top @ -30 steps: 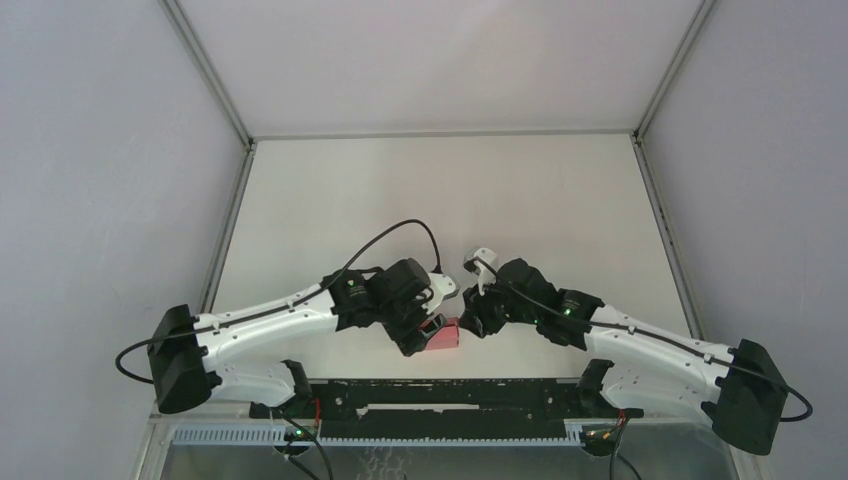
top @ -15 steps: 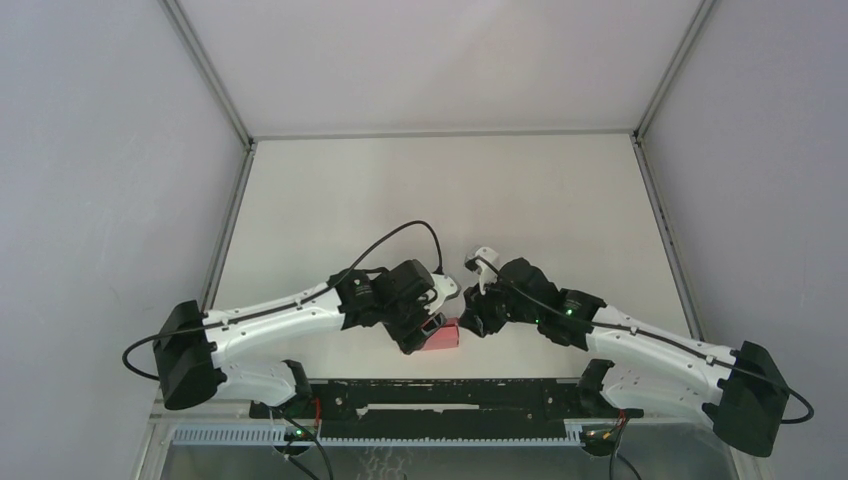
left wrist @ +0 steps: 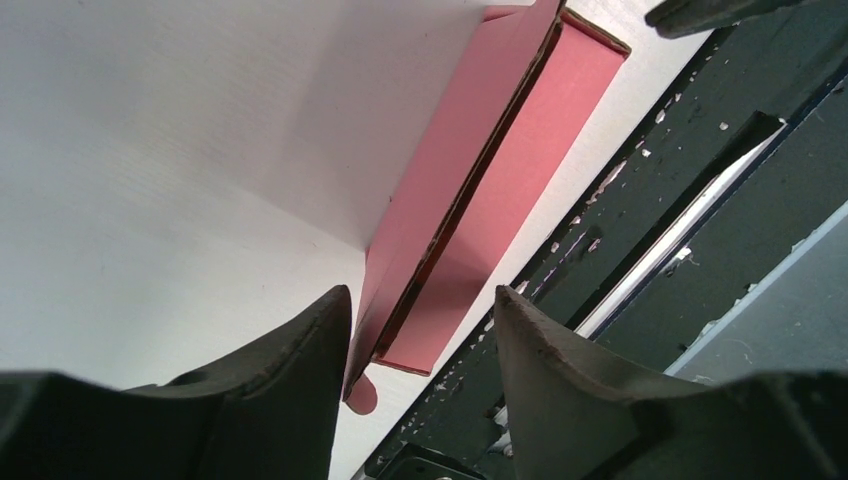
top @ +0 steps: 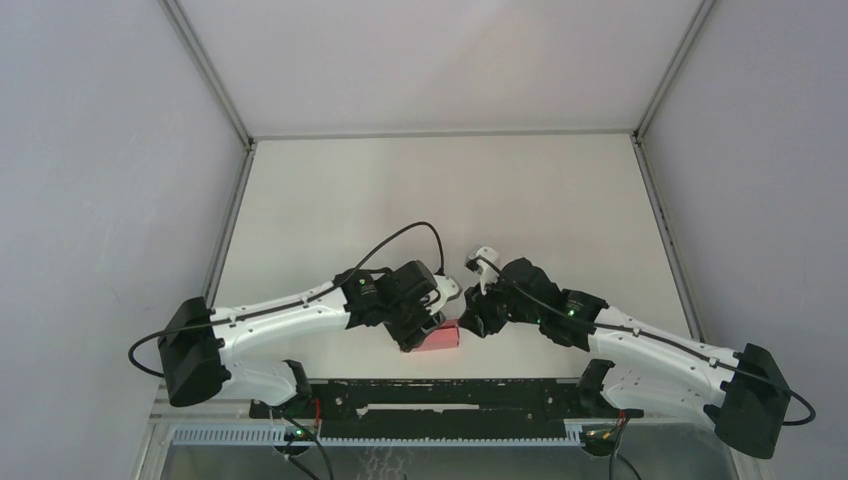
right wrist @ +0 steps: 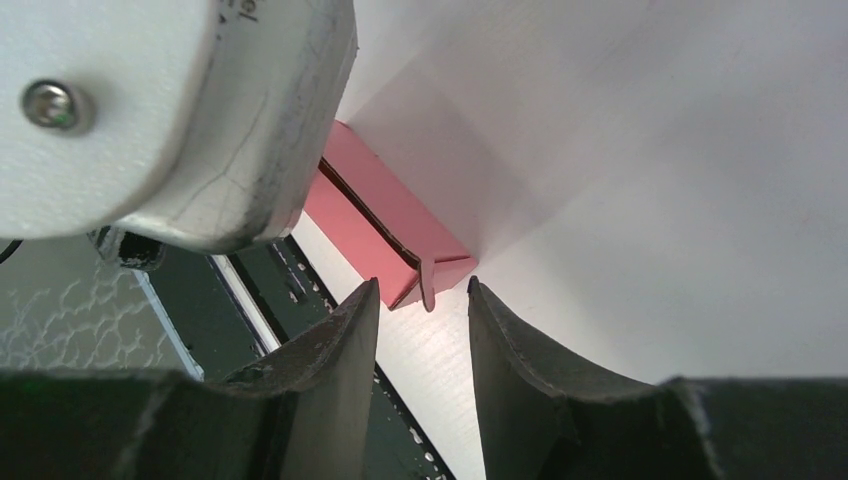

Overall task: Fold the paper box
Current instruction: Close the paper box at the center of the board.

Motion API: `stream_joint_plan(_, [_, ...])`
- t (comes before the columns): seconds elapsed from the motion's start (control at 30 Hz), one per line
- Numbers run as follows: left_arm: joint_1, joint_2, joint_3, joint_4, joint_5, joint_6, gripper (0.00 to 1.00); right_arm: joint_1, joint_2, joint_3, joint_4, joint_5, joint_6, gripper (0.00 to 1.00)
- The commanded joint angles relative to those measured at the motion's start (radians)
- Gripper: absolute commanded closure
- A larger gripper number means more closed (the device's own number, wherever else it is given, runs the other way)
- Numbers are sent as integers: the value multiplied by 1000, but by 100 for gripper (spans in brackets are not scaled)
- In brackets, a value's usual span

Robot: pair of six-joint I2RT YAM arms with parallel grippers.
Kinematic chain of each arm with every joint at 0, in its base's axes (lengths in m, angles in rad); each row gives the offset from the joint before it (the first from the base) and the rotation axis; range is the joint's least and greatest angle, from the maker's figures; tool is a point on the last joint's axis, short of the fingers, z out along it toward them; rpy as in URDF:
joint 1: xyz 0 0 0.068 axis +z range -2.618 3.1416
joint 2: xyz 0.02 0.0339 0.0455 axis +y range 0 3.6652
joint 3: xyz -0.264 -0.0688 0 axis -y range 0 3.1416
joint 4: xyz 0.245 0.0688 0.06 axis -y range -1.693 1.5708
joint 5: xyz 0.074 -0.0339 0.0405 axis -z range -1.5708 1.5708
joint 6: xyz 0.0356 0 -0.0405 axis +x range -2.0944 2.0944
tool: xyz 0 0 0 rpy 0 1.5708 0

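Since one second ago my left arm has moved a little to the right, and its wrist has come lower over the box. My right arm has stayed in its place.

My left gripper is not clenched. Its two fingers stand apart, with the near end of the paper box between their tips and a gap on the right side. My right gripper is also released. A small tab of the box stands between its fingertips, and neither finger presses on it.

The box is pink and matte, and it is partly folded. Its thin panels stand up side by side with a dark slit between them, and a small rounded tab sticks out at the end by my left fingers.

It lies on the white table, close to the near edge and just beside the black base rail, between my two grippers. Its long axis runs left to right, along that rail.
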Motion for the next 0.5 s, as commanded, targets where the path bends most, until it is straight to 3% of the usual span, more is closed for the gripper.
stream_joint_plan(0.0, [-4,13,41,22,-15,-1,43,-5,-12,39,30,-11,9,54])
stream_joint_plan(0.47, [-4,21,44,17,-51,-3,43,-5,-7,38,29,-14,7,54])
